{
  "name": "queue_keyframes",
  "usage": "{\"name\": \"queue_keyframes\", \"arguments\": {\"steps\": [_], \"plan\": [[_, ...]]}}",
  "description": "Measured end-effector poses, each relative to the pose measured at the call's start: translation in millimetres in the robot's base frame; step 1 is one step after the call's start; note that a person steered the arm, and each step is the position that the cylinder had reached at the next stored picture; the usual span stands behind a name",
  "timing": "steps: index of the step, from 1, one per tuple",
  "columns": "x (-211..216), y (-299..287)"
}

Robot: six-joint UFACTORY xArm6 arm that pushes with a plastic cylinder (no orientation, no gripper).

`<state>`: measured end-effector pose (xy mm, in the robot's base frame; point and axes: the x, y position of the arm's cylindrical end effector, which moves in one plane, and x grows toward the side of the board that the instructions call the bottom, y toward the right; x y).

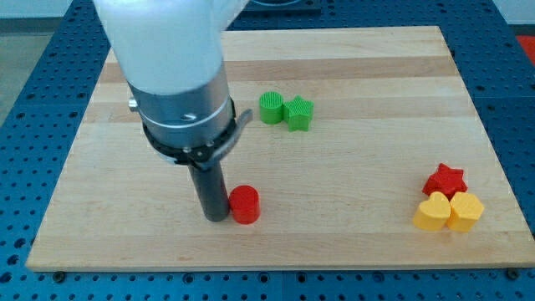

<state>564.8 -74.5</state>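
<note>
My tip (215, 216): a plain rod end with nothing to open or grip, touching the red cylinder (245, 205) at its right.
Green pair (285, 110): up-right, side by side.
Red star (444, 180), yellow blocks (449, 211): far right.

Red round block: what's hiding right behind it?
My tip sits against the red round block on the view's left. The wooden board lies underneath. The spot where they meet is covered.

Pale, smooth-grained wooden board (351, 209) on blue perforated metal table (25, 100); matt plastic-looking red cylinder (245, 205) beside matt dark rod (211, 188).
</note>
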Motion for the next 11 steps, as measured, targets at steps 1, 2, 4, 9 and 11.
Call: {"name": "queue_keyframes", "arguments": {"steps": [1,2,4,9,11], "plan": [[3,29],[3,60],[-8,110],[-77,126],[-79,179]]}}
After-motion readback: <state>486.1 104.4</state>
